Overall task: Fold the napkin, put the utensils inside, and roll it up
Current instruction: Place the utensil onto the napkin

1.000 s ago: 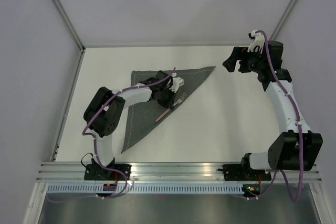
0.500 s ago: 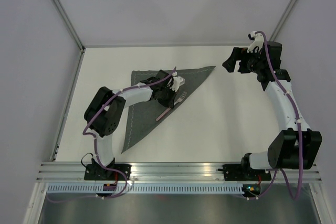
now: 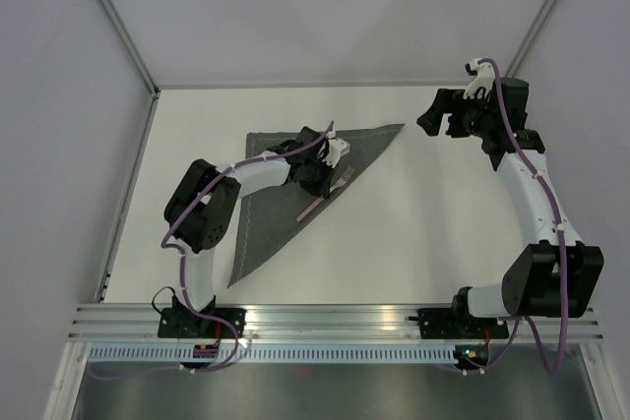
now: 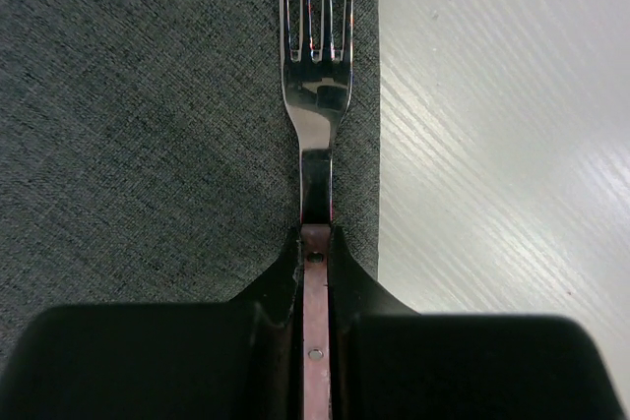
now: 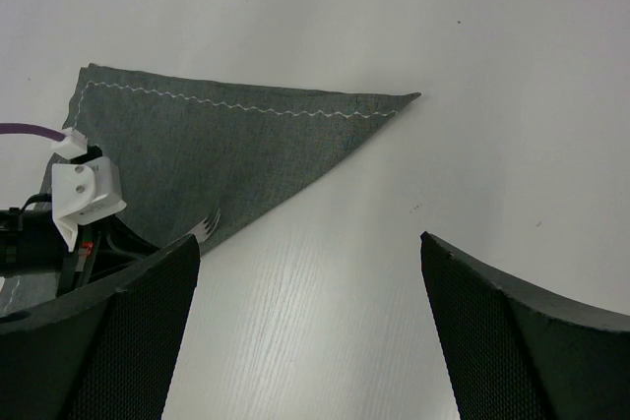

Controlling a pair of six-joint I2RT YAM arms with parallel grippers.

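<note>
Dark grey cloth, the napkin (image 3: 264,228), already folded into a triangle and flat on the pale table (image 3: 433,233), its long folded edge running from the far right point down toward the near left. Along that edge, the fork (image 3: 322,200), silvery tines pointing far and right, pale pink handle pinched between the closed fingers of the left gripper (image 3: 317,178). In the left wrist view, tines and neck over the cloth close beside the napkin's edge, bare table immediately to the right. Impossible to tell whether resting on the fabric or lifted a little. Well apart, the right gripper (image 3: 433,117), held above the table beyond the napkin's far right corner, jaws spread wide, holding nothing. No other cutlery visible in any view. Judged from this: fold done, placing under way with the fork gripped and not yet let go. Likely left to do — set the fork down inside the cloth, bring any remaining pieces, then roll the napkin around them.
</note>
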